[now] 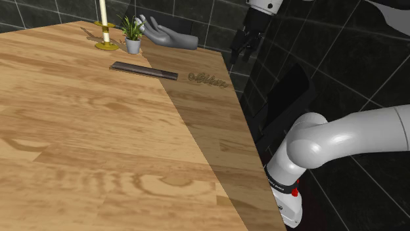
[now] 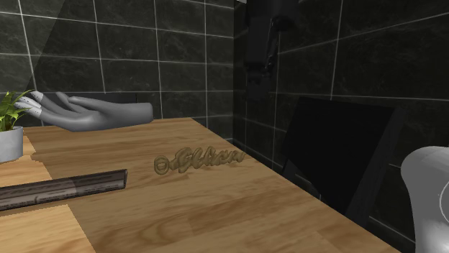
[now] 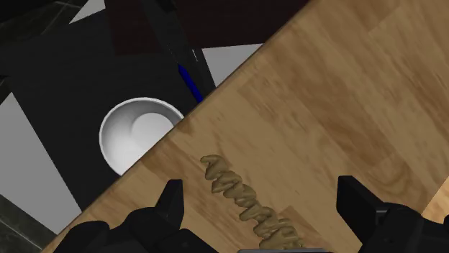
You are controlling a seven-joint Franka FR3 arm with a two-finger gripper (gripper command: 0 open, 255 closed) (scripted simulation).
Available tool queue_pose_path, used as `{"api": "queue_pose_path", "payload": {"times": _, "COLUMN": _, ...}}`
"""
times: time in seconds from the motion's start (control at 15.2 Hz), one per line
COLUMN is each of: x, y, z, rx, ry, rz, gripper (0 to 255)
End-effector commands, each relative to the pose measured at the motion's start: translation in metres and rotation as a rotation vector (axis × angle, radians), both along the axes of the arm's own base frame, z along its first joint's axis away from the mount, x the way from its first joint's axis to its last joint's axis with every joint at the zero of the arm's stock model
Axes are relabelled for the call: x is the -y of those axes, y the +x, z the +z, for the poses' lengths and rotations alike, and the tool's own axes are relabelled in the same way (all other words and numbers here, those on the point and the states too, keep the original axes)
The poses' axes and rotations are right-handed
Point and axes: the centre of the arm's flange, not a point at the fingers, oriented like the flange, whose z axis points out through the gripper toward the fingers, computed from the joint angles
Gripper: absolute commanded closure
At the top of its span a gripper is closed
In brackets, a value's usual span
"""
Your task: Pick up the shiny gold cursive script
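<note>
**Shoulder view.** A broad light-brown wood-grain surface (image 1: 98, 144) fills the left and middle of the frame. A darker band of shade runs along its right edge. The shiny gold cursive script (image 1: 207, 79) lies flat in that band at upper centre, near the edge. To its left is a long dark flat bar (image 1: 144, 69). Farther back, at the top, stand a pale candle in a yellow holder (image 1: 105, 29) and a small green plant in a white pot (image 1: 133, 36). A grey model hand (image 1: 167, 36) lies beside the plant. Dark glossy wall tiles (image 1: 197, 16) close the room behind. The black jaws hang at upper right, above and beyond the script and clear of the surface. The white arm (image 1: 341, 134) curves in at lower right.

**Second exterior view.** The script (image 2: 199, 159) rests at mid-frame on the wood surface (image 2: 216, 208), well apart from the bar (image 2: 61, 188) at lower left. The grey hand (image 2: 86, 113) and the potted plant (image 2: 8, 133) sit at the left, against the tiled wall (image 2: 129, 50). The jaws hang at top centre, high above the script. A flat black panel (image 2: 338, 151) stands at the right.

**Wrist view.** The jaws are spread wide and grasp nothing. The script (image 3: 248, 201) lies on the wood (image 3: 345, 93) between the two fingers, touched by neither. Past the surface's edge is a white round bowl-like shape (image 3: 137, 133) on black ground.
</note>
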Motion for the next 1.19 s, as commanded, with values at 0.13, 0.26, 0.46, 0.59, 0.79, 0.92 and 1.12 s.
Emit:
{"api": "queue_pose_path", "payload": {"times": 0.13, "x": 0.003, "y": 0.024, "z": -0.015, "rx": -0.020, "ry": -0.012, "rz": 0.111, "gripper": 0}}
{"api": "queue_pose_path", "payload": {"times": 0.26, "x": 0.004, "y": 0.048, "z": -0.031, "rx": -0.040, "ry": -0.023, "rz": 0.222, "gripper": 0}}
{"api": "queue_pose_path", "payload": {"times": 0.46, "x": 0.001, "y": 0.083, "z": -0.056, "rx": -0.070, "ry": -0.041, "rz": 0.389, "gripper": 0}}
{"api": "queue_pose_path", "payload": {"times": 0.59, "x": -0.002, "y": 0.096, "z": -0.066, "rx": -0.082, "ry": -0.047, "rz": 0.452, "gripper": 0}}
{"api": "queue_pose_path", "payload": {"times": 0.79, "x": -0.002, "y": 0.096, "z": -0.082, "rx": -0.082, "ry": -0.047, "rz": 0.452, "gripper": 0}}
{"api": "queue_pose_path", "payload": {"times": 0.92, "x": -0.002, "y": 0.096, "z": -0.092, "rx": -0.082, "ry": -0.047, "rz": 0.452, "gripper": 0}}
{"api": "queue_pose_path", "payload": {"times": 1.12, "x": -0.002, "y": 0.096, "z": -0.106, "rx": -0.082, "ry": -0.047, "rz": 0.452, "gripper": 0}}
